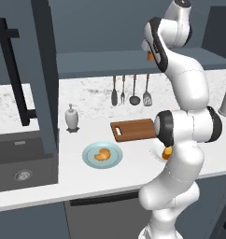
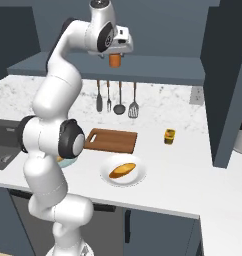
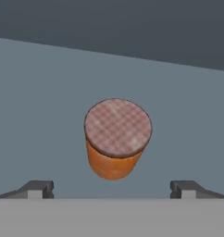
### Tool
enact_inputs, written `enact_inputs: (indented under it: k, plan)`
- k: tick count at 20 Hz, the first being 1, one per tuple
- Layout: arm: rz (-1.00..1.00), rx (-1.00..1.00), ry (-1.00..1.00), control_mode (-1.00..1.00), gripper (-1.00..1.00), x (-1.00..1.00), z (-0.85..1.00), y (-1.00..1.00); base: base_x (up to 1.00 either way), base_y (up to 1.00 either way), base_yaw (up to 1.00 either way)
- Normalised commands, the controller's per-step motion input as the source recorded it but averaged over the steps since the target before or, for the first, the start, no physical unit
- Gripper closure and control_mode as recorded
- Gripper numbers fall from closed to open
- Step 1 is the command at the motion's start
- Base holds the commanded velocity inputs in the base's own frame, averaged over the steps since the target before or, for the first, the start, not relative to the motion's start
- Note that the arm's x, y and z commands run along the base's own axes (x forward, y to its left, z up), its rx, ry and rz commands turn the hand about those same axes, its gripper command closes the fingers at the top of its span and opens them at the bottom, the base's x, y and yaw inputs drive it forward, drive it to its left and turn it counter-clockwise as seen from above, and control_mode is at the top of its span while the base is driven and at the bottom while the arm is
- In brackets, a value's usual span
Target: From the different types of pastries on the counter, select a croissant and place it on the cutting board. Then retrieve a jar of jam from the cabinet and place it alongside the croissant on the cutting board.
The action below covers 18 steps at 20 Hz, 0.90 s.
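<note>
- Jar (image 3: pixel 116 139) stands upright on the cabinet shelf (image 2: pixel 158 70), long axis vertical, checked lid facing the hand camera.
- Gripper (image 2: pixel 114 52) hangs above but short of the jar, which stands farther forward; in the hand view the fingers (image 3: pixel 37 189) sit spread wide, one either side, with the jar centred between them and not touched.
- Judgement: the coming move is forward and down until the fingers bracket its wall (the spread looks ample for the jar's width).
- Room: the shelf around the jar is bare in the hand view, nothing beside it to knock. The jar sits near the shelf's front edge in the right base view, so a nudge toward the front could tip it off. How much height there is above the hand I cannot tell.
- Croissant (image 1: pixel 103 154) lies on the blue plate (image 1: pixel 89 158), not on the board (image 1: pixel 136 129); the board is bare, so that step looks undone.
- Below: bun on white dish (image 2: pixel 124 170) in front of the board, utensils (image 2: pixel 116 100) hanging on the back wall, soap dispenser left of the board on the counter (image 1: pixel 49 182).
- Risk: a carry down to the board passes the utensils (keep clear of the wall).
</note>
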Motion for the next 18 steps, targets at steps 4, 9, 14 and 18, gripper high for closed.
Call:
enact_inputs:
  k: [4, 9, 14, 18]
  plan:
    - [0.0, 0.0, 0.02, -1.0, -1.0, 0.21, -0.16, 0.0, 0.0, 0.0, 0.0]
    - [0.0, 0.0, 0.02, -1.0, -1.0, 0.24, -0.15, 0.0, 0.0, 0.0, 0.0]
    - [0.0, 0.0, 0.04, -1.0, -1.0, 0.2, -0.06, 0.0, 0.0, 0.0, 0.0]
    - [0.0, 0.0, 0.04, -1.0, -1.0, 0.24, -0.02, 0.0, 0.0, 0.0, 0.0]
